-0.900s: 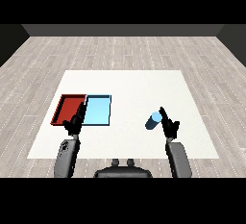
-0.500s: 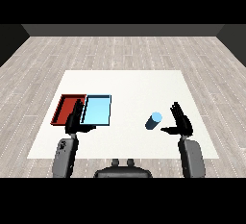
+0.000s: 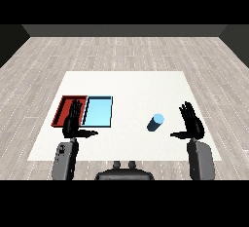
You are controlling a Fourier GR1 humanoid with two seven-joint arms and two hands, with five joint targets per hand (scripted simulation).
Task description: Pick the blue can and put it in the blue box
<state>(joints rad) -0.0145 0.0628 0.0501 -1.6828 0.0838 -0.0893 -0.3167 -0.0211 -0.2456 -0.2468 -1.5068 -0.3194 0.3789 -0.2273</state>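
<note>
Since the earlier frames the right hand (image 3: 193,126) has swung outward, away from the blue can (image 3: 156,122), and now stands to the right of it with a clear gap between them; the left hand (image 3: 73,122) looks much where it was. Going from the left of the frame: the red tray (image 3: 62,112) lies at the left edge of the white surface (image 3: 131,87), and the left hand is raised in front of it, fingers straight and spread, thumb pointing right, holding nothing. Just right of the red tray and touching it sits the blue tray (image 3: 98,111), with nothing visible in it. Well to the right, in the lower right part of the frame, the blue can rests on the surface, apparently tilted or lying with its lighter round end toward the upper right and its body running down to the lower left. Further right again, the right hand is open, fingers straight and fanned upward, thumb reaching left toward the can, gripping nothing. The can lies to the left of the right hand and far nearer it than the left hand, so the pick likely falls to the right hand, closing in leftward across the can's long axis.
</note>
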